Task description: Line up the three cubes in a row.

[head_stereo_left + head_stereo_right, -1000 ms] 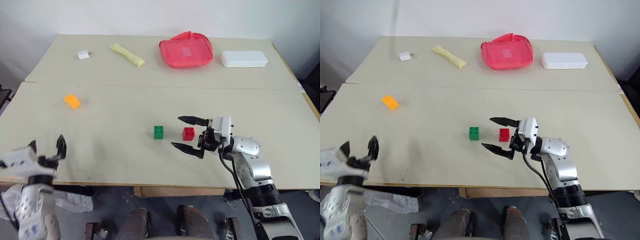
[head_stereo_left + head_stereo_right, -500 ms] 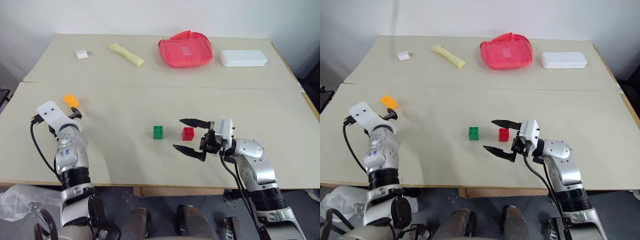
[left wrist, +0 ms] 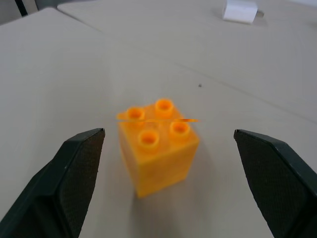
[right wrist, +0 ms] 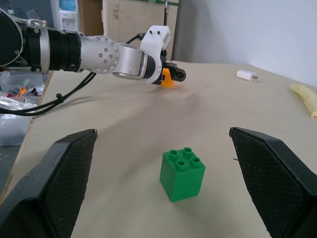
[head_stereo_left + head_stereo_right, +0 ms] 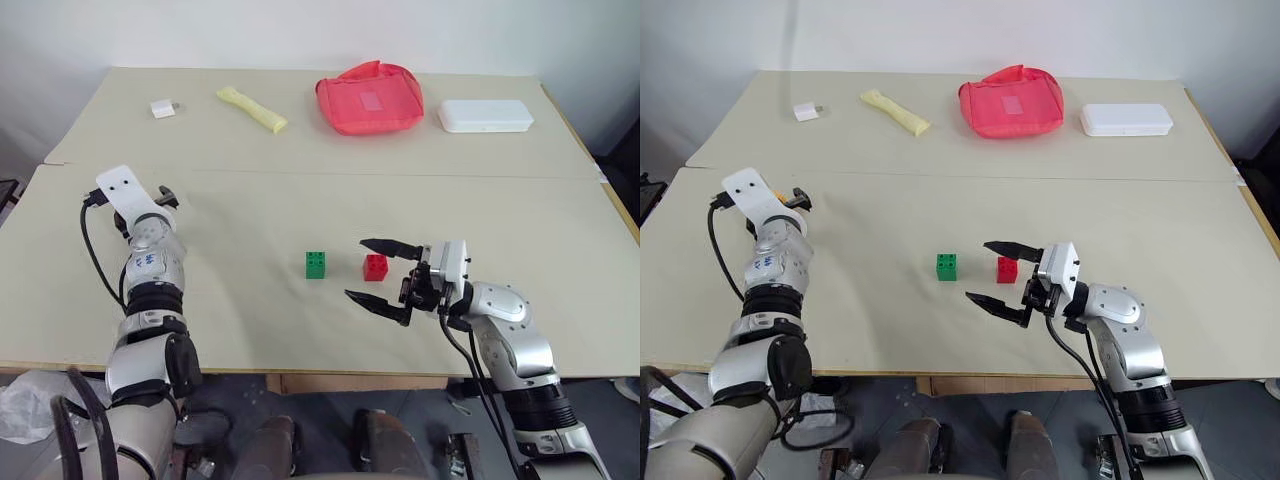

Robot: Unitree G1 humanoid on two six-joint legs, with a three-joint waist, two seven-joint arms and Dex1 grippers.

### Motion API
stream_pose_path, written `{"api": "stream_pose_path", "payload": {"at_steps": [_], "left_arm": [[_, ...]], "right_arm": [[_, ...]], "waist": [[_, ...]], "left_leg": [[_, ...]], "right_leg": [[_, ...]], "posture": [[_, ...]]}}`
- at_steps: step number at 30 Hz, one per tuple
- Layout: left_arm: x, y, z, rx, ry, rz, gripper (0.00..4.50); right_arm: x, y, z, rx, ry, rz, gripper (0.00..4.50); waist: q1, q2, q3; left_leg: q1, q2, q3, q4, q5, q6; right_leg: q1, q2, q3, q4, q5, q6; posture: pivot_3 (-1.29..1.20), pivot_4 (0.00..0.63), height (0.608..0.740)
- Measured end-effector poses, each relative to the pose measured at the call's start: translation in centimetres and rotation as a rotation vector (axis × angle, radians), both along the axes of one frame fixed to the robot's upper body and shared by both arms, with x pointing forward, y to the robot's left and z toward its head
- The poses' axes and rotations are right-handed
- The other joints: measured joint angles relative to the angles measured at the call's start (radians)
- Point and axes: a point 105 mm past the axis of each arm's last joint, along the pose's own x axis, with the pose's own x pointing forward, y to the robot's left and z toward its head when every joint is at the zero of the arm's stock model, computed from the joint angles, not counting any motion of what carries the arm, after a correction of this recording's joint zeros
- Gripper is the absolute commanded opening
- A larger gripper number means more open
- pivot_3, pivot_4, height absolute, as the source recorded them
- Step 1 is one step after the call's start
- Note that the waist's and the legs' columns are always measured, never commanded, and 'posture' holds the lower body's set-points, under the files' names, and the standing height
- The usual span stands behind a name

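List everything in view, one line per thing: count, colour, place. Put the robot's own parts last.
orange cube: one, orange, near table's left side, standing between the left claw's open fingers, not gripped
green cube: one, green, middle of the near table
red cube: one, red, just right of the green cube, apart from it
charger block: one, white, far table, left
yellow packet: one, pale yellow, far table, right of the charger block
red bag: one, red, far table, centre
long box: one, white, far table, right
tables: two, beige, set edge to edge
left claw: one, black fingers, open, at the orange cube
right claw: one, black fingers, open, beside the red cube
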Motion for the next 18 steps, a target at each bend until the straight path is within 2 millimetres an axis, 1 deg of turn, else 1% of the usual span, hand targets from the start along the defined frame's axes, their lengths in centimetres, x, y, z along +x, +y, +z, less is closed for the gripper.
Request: {"api": "stream_pose_path", "payload": {"at_steps": [2, 6, 8, 10, 15, 18], "left_arm": [[0.1, 0.0, -0.5, -0.011, 0.014, 0.009, 3.85], [0.1, -0.2, -1.7, -0.031, 0.042, 0.0, 2.7], [0.1, -0.3, -1.7, -0.033, 0.041, -0.005, 2.01], [0.1, -0.2, -1.6, -0.032, 0.03, -0.006, 1.45], [0.4, -0.4, -0.9, -0.013, -0.005, -0.051, 1.45], [0.5, -1.2, 0.1, 0.015, -0.093, -0.174, 1.45]], "right_arm": [[0.0, 0.0, 0.0, 0.001, 0.0, -0.004, 4.5], [0.1, 0.0, -0.1, -0.002, 0.001, -0.013, 4.5], [0.1, -0.1, -0.1, -0.002, 0.0, -0.017, 4.5], [0.2, -0.1, -0.1, -0.002, 0.0, -0.02, 4.5], [0.2, -0.1, -0.1, -0.002, -0.012, -0.031, 4.5], [0.1, -0.2, -0.4, -0.003, -0.002, -0.041, 4.5]], "waist": [[-0.001, 0.0, 0.0], [-0.001, 0.0, 0.0], [-0.001, 0.0, 0.0], [-0.001, 0.0, 0.0], [-0.001, 0.0, 0.0], [-0.002, 0.0, 0.0]], "left_leg": [[0.0, 0.0, 0.0, 0.0, 0.0, 0.0], [0.0, 0.0, 0.0, 0.0, 0.0, 0.0], [0.0, 0.0, 0.0, 0.0, 0.0, 0.0], [0.0, 0.0, 0.0, 0.0, 0.0, 0.0], [0.0, 0.0, 0.0, 0.0, 0.0, 0.0], [0.0, 0.0, 0.0, 0.0, 0.0, 0.0]], "right_leg": [[0.0, 0.0, 0.0, 0.0, 0.0, 0.0], [0.0, 0.0, 0.0, 0.0, 0.0, 0.0], [0.0, 0.0, 0.0, 0.0, 0.0, 0.0], [0.0, 0.0, 0.0, 0.0, 0.0, 0.0], [0.0, 0.0, 0.0, 0.0, 0.0, 0.0], [0.0, 0.0, 0.0, 0.0, 0.0, 0.0]], "posture": [[0.0, 0.15, 0.74], [0.0, 0.15, 0.74], [0.0, 0.15, 0.74], [0.0, 0.15, 0.74], [0.0, 0.15, 0.74], [0.0, 0.15, 0.74]]}}
